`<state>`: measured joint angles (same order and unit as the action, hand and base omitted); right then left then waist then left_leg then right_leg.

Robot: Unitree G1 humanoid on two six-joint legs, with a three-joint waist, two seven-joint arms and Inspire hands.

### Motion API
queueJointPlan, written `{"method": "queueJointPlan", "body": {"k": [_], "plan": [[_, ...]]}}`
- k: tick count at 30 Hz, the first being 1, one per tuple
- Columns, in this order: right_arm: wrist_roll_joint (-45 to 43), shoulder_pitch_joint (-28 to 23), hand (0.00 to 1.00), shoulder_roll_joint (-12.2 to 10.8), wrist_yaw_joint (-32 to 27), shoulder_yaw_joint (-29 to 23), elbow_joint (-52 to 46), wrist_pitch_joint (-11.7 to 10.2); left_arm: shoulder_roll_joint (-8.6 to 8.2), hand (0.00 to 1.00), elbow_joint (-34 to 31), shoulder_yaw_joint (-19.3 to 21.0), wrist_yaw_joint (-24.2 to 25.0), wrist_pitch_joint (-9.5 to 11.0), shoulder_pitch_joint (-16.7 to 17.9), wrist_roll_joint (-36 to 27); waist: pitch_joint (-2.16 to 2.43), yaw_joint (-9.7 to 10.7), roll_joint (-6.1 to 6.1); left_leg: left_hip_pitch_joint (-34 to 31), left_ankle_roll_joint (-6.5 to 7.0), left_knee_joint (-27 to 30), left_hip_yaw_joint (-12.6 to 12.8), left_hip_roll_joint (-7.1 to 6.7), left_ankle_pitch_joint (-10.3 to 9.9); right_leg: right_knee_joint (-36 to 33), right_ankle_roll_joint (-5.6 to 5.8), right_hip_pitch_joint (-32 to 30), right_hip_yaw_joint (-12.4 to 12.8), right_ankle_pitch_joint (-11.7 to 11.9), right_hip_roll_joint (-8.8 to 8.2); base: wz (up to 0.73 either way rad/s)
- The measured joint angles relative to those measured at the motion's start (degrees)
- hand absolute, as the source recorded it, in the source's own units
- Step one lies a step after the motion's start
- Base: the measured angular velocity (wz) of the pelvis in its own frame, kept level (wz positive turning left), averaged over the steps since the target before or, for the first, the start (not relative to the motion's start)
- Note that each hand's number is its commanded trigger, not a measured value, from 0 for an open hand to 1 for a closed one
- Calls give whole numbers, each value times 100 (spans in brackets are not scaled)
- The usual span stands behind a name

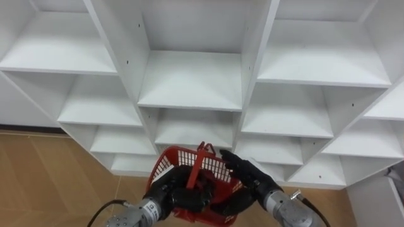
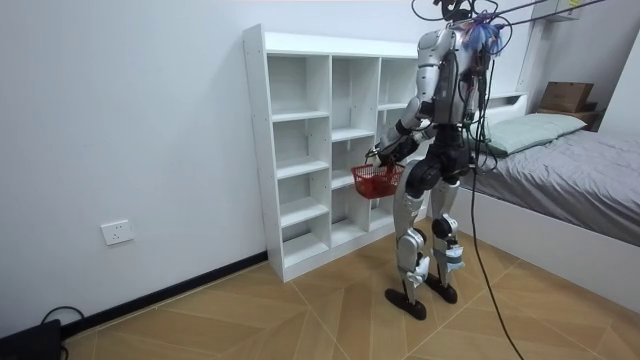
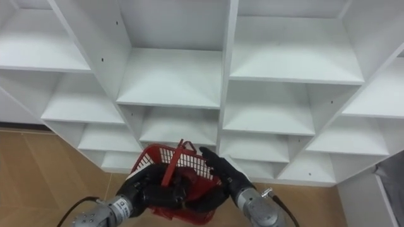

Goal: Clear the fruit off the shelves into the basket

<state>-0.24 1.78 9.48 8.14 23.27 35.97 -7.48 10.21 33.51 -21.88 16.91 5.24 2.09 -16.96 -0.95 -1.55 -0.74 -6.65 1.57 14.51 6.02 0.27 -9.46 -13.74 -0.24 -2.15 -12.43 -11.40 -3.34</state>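
A red mesh basket (image 1: 211, 165) with a red handle hangs in front of me at the bottom of the eye views, held up by my left hand alone. My left hand (image 1: 180, 195) grips its red handle with dark fingers curled around it. My right hand (image 1: 249, 176) lies along the right rim with its fingers stretched out fairly straight. The hands hide what is inside the basket. In the room view I stand upright facing the shelves, with the basket (image 2: 377, 180) at hip height.
A tall white shelf unit (image 1: 189, 94) with several open compartments stands directly ahead, its lower shelves just beyond the basket. Wooden floor (image 1: 44, 170) lies at my left. A bed (image 2: 570, 170) stands behind me at the room view's right.
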Motion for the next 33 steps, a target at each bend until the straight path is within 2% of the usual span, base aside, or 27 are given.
{"method": "queueJointPlan", "body": {"k": [1,4,5,7,10,12,15,17,19,20,21,23,26,33], "plan": [[-5,-20,0,1,-18,-2,0,2,-2,100,37,26,-53,-1,34,140,21,-1,0,21,0,0,-6,0,0,0,0,22,-2,0,1,0],[-2,-113,0,0,-101,-36,0,4,-7,100,61,186,-203,-7,229,463,32,2,3,152,0,-52,-13,-13,0,40,0,168,-26,0,0,3],[4,-177,0,5,-127,-41,0,4,-7,100,102,211,-279,-10,320,545,56,3,11,218,0,-72,-21,-17,0,116,10,269,-34,10,7,4],[49,-263,0,26,-156,-41,1,4,-9,100,249,247,-332,-14,388,546,72,1,11,301,0,-93,-24,-24,0,173,15,359,-31,14,9,4],[259,-519,0,29,-279,-254,0,-2,-5,100,532,458,-437,-4,510,648,84,-7,-6,402,-1,-131,-42,-68,0,276,26,503,-39,25,20,5],[262,-738,0,30,-424,-463,11,-3,1,100,703,650,-535,-6,658,670,109,3,-20,468,-1,-177,-79,-87,0,343,39,542,-40,28,23,6],[345,-959,0,31,-640,-837,166,-30,42,100,717,887,-626,-4,925,768,98,50,-35,462,0,-183,-111,-100,-1,409,53,591,-70,38,18,6],[563,-1108,0,28,-896,-1057,390,-139,37,100,789,1040,-676,25,1059,765,83,69,-40,505,1,-229,-104,-103,-1,420,57,614,-88,40,7,0],[741,-1115,0,16,-1046,-1133,692,-201,26,100,1080,1152,-761,124,1060,760,80,120,-38,571,-1,-286,-116,-107,0,426,60,682,-89,38,7,0],[808,-1148,0,13,-1096,-1195,907,-285,-9,100,1306,1300,-832,185,1062,761,64,147,-42,635,-1,-321,-122,-107,0,469,62,735,-87,36,9,0],[830,-1177,0,12,-1115,-1241,1022,-328,-23,100,1450,1356,-892,233,1050,761,71,146,-44,654,-1,-331,-129,-107,0,507,62,761,-89,37,11,0],[912,-1237,0,14,-1127,-1469,1458,-349,-51,100,1854,1557,-1057,262,1007,762,63,150,-58,733,-10,-378,-124,-111,-6,526,76,809,-68,18,10,0],[911,-1279,0,-3,-1172,-1680,1964,-369,-61,100,2037,1725,-1194,300,1004,748,65,146,-69,733,-12,-398,-107,-110,-9,575,77,813,-40,19,17,-2],[879,-1341,0,-98,-1312,-1793,2548,-367,-134,100,2467,1884,-1304,429,973,729,70,150,-87,847,-18,-501,4,-123,-11,587,78,871,-12,18,16,-6]]}}
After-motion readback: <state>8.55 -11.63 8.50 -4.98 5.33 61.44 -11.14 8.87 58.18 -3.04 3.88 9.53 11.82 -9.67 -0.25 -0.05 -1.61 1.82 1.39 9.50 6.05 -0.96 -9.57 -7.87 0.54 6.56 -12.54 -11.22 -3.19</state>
